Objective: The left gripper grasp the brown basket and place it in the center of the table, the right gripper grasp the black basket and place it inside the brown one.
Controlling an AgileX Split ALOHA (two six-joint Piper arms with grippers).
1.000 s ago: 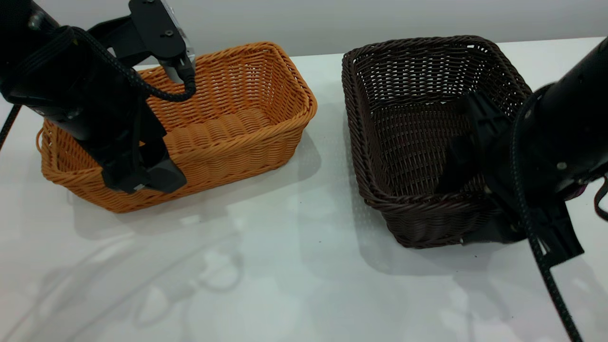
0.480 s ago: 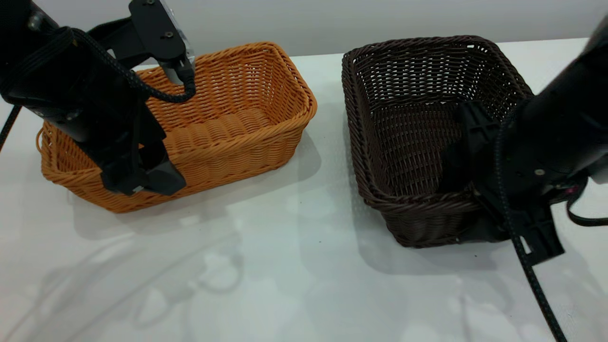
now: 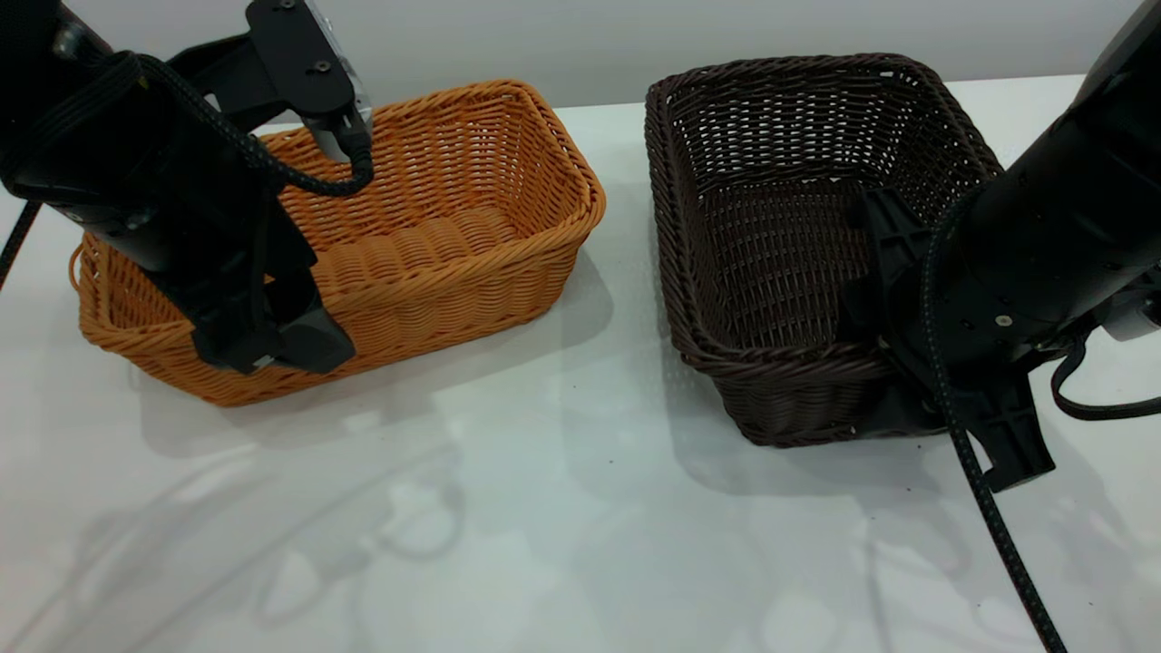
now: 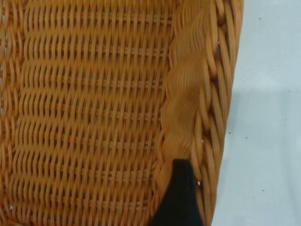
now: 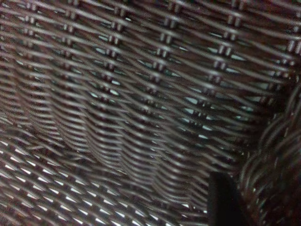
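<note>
A plain white table (image 3: pixel 544 508), slightly glossy, runs back to a pale grey wall, and two woven baskets sit on it side by side with a strip of bare tabletop between them.

The brown basket (image 3: pixel 453 236) is the landmark here. It rests flat on the table. The left gripper (image 3: pixel 272 340) is at the near long wall of this basket, toward the end farthest from the black basket. Its fingers are open around the braided rim, one dark finger (image 4: pixel 178 197) lying against the inner side of the wall in the left wrist view and the other outside, but it does not yet have hold of the brown basket.

The black basket (image 3: pixel 771 218) stands beside the brown basket, apart from it and not touching. The right gripper (image 3: pixel 893 363) is at the black basket's near corner, on the side away from the brown basket. One finger (image 5: pixel 223 202) reaches down inside along the wall and the other sits against the outside, pinching the rim between them. The basket's far end looks tipped slightly up, though whether its base has left the table cannot be told.
</note>
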